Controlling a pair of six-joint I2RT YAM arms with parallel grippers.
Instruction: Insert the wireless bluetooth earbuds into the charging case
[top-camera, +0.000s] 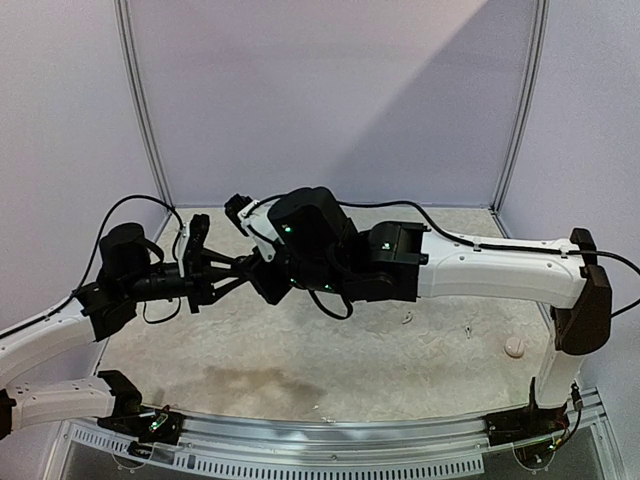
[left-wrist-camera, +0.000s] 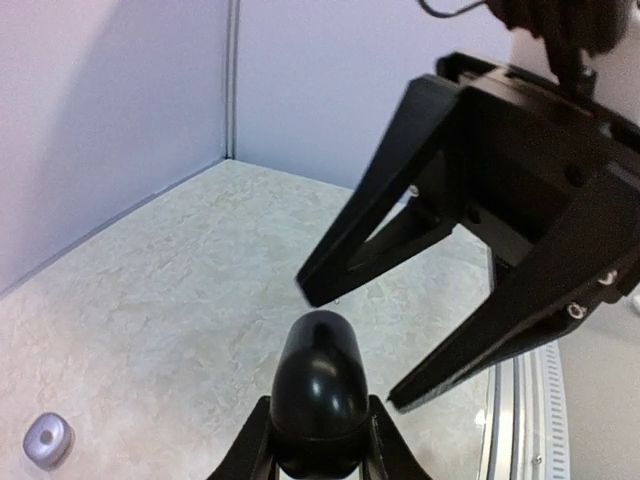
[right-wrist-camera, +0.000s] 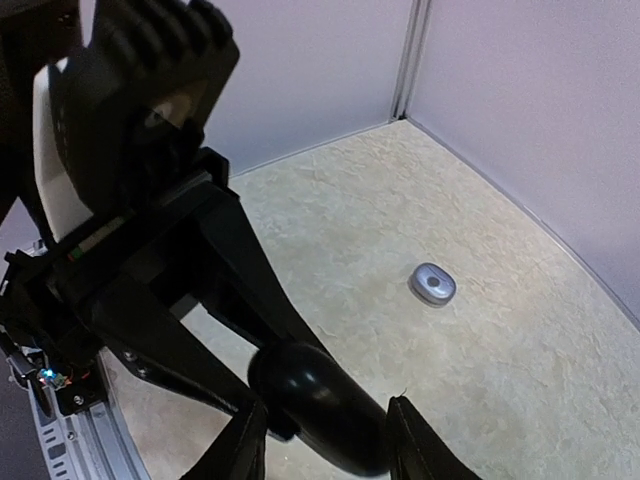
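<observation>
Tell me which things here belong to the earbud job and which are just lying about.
Job: black egg-shaped case, gripped by the left end effector; right end effector, straddling its tip.
Lying about: grey puck and pinkish piece on the table, both untouched.

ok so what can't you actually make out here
- top external: the black case in the left end effector is lost in black-on-black clutter
- wrist views: whether the right end effector touches it; the case itself blocks the contact
- top external: pale specks on the table, too small to name
- right wrist: grey item, too small to tell case from bud
</observation>
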